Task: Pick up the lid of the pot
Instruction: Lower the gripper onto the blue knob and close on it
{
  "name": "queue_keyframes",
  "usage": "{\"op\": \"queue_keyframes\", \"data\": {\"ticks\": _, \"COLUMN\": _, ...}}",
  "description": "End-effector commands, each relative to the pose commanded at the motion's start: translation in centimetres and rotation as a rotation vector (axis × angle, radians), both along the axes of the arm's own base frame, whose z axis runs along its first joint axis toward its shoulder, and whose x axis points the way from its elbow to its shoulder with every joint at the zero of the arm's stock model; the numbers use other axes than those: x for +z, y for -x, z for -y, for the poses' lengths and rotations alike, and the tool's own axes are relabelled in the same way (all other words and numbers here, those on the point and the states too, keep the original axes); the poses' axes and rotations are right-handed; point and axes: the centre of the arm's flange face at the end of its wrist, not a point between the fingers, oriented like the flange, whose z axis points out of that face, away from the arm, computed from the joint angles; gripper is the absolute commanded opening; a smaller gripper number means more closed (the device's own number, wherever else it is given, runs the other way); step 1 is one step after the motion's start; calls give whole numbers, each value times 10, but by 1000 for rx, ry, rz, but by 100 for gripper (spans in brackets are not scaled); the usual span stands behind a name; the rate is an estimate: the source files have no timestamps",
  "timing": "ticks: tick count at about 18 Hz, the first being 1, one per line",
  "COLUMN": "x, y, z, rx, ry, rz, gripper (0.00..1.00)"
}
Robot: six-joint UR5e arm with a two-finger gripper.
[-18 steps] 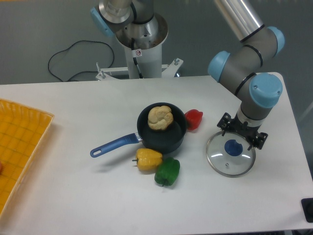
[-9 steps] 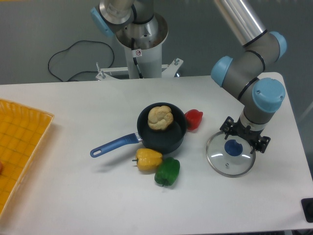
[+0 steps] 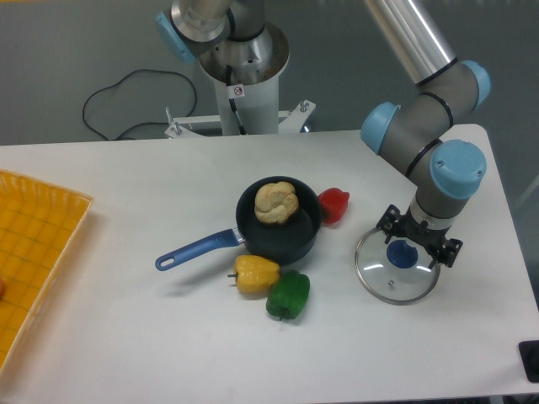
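Evidently approaching, the gripper (image 3: 418, 235) hangs spread and holds nothing, so next it should centre over the blue knob (image 3: 402, 254) of the pot lid (image 3: 389, 284), descend and pinch.

One fixed camera looks down obliquely across the table (image 3: 109, 337)

Pot lid (image 3: 396, 284) partly behind the fingers (image 3: 443, 249); red thing (image 3: 2, 288), possibly fruit, cut off at left.

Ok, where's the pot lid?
Right side of the camera view: the lid is on the table, right of the black pan, with the hand overlapping its far edge.
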Motion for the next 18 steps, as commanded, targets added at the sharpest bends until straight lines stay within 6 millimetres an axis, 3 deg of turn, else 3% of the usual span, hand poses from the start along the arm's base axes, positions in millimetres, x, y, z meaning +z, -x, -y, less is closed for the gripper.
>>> {"op": "queue_keyframes", "data": {"ticks": 12, "x": -8, "y": -3, "z": -9, "rx": -17, "ry": 2, "rz": -4, "gripper": 100}}
{"op": "queue_keyframes", "data": {"ticks": 18, "x": -8, "y": -1, "z": -6, "rx": -26, "ry": 2, "rz": -5, "gripper": 87}}
